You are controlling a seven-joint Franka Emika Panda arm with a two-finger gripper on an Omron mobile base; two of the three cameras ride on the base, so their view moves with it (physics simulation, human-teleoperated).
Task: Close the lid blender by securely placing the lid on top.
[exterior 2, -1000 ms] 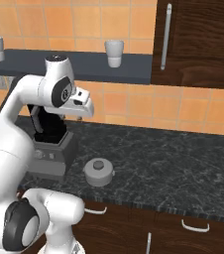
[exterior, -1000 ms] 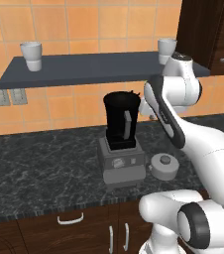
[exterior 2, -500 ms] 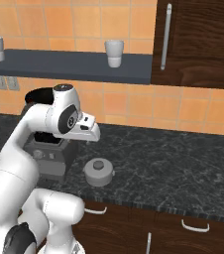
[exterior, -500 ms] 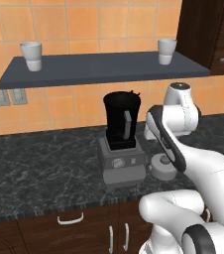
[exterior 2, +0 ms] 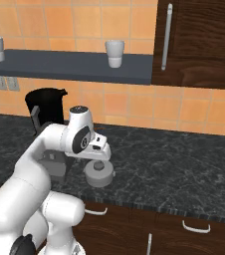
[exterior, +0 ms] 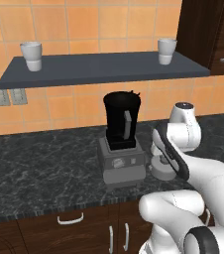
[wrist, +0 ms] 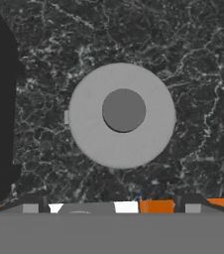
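Dark speckled tabletop [exterior: 44,163] runs under an orange tiled wall. Blender [exterior: 121,141] stands near the wall, black jar w/ grey handle strip on a boxy grey base w/ dial, mouth uncovered. Grey shelf [exterior: 104,67] above carries two white cups [exterior: 31,55], one at each end. Dark wood cabinet [exterior 2: 199,45] w/ long bar handle at upper right of the shelf; wall outlet [exterior: 0,94] left of blender under the shelf. Drawers w/ curved pulls below the tabletop front.

Lid [wrist: 122,114] lies flat on the tabletop just beside the blender base, on its right, apart from it; round grey disc, darker raised knob in the middle. In the hand view a black shape, prob. the blender, sits at the left edge, near the lid but not touching. Nothing lies on or betw lid and blender.

Arm bent forward and down, wrist low near the lid, hand pointing straight down. Gripper [exterior 2: 100,163] hovers above and short of the lid, on the robot's side of it, not yet centred on the knob; jaws spread wide, holding nothing, tips [wrist: 29,204] just showing at the bottom of the hand view, not touching the lid
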